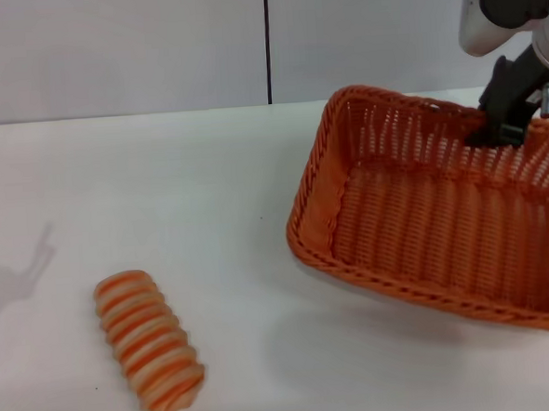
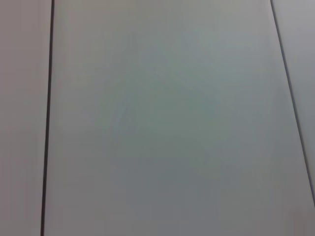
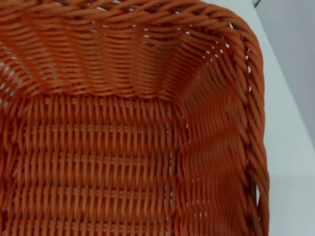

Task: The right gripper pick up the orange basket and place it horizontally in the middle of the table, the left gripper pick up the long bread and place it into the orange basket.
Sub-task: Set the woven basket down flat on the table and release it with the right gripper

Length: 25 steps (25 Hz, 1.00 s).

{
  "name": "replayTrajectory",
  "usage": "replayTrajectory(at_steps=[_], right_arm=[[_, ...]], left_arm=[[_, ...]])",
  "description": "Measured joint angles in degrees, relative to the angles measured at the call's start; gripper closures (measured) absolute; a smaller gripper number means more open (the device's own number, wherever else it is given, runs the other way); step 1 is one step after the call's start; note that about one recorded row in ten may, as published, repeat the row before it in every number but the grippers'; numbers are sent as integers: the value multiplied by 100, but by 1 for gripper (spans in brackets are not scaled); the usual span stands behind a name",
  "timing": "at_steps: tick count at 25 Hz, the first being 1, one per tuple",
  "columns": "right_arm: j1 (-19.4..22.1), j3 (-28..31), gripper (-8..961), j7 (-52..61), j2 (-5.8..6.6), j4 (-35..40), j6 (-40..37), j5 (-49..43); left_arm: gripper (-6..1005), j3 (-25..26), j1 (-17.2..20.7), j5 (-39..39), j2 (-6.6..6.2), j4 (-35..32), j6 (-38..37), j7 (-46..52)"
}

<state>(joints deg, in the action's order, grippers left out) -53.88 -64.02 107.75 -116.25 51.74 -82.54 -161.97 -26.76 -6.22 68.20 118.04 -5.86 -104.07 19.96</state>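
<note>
The orange basket (image 1: 425, 224) hangs tilted at the right of the table (image 1: 162, 194), its far rim raised with a soft shadow beneath it. My right gripper (image 1: 498, 127), a black claw, is shut on the basket's far rim. The right wrist view looks down into the orange basket (image 3: 123, 147), showing its woven floor and one corner. The long bread (image 1: 150, 342), striped orange and cream, lies on the table at the front left, far from the basket. My left gripper is out of view; only its shadow falls on the table's left edge.
A pale grey wall with a dark vertical seam (image 1: 266, 43) stands behind the table. The left wrist view shows only wall panels (image 2: 162, 123). Bare white tabletop lies between the bread and the basket.
</note>
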Motion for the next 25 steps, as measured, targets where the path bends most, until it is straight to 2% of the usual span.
replayTrajectory(at_steps=[7, 16, 25], right_arm=[[-48, -44, 806, -385, -39, 195, 334, 100], [229, -194, 807, -806, -249, 935, 235, 1247], [358, -294, 807, -853, -257, 949, 279, 1779]], left_arm=[[200, 10, 130, 0, 0, -3, -8, 9], [200, 18, 127, -13, 0, 17, 89, 3], [200, 17, 21, -11, 0, -3, 158, -2]])
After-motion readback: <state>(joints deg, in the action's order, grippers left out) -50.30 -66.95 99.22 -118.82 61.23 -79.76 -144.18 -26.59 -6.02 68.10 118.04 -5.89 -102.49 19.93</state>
